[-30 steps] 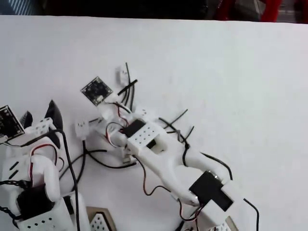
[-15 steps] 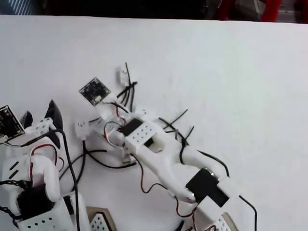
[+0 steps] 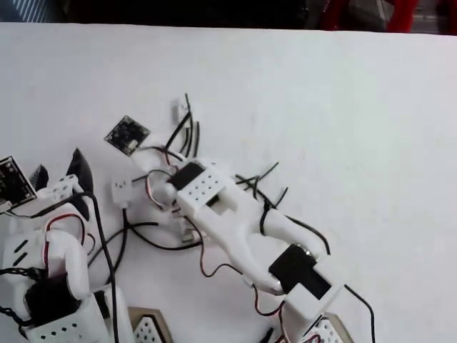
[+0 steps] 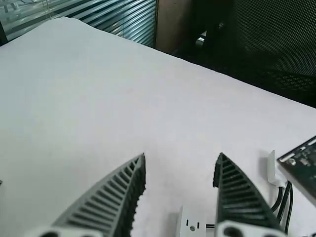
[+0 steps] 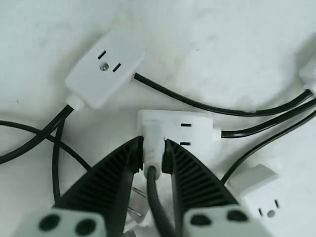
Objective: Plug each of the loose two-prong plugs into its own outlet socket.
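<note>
White table — blinds, perhaps a mesh chair behind.

Left gripper spread wide, outlet socket seen btwn its fingers.

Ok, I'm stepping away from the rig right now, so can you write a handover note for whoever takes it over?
Right hand: shut on a white plug, held against the end of the middle socket; I cannot tell whether the prongs are in.
Left hand: open, holding nothing, above the table with a small socket below it.
An empty socket and a second empty socket lie beside the right hand.
Done: no plug clearly seated.
Left: seat this plug, then the others.
</note>
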Controlling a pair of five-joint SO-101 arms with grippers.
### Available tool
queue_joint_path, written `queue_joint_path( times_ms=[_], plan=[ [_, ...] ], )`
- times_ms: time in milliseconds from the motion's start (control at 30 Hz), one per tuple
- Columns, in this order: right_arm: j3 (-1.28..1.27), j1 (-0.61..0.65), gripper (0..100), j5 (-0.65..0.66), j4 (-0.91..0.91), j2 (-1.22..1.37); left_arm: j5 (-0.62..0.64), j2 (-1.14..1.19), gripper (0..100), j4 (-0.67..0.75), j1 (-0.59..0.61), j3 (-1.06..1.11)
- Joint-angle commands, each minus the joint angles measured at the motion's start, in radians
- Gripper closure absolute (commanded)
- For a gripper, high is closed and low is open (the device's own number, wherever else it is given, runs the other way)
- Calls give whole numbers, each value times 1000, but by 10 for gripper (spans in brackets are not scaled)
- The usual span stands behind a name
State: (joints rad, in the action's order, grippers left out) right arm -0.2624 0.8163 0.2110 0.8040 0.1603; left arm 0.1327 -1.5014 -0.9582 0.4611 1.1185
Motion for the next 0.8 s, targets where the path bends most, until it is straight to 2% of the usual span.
queue_joint_path(
  times_ms=[0, 367, 767],
  plan=[
    [66, -2, 981, 8, 47, -8, 2, -16, 775, 3, 7, -5],
    [94, 15, 981, 14, 56, 87, 2, -16, 775, 3, 7, -5],
    [253, -8, 981, 9, 255, 124, 2, -16, 775, 3, 7, -3]
  ],
)
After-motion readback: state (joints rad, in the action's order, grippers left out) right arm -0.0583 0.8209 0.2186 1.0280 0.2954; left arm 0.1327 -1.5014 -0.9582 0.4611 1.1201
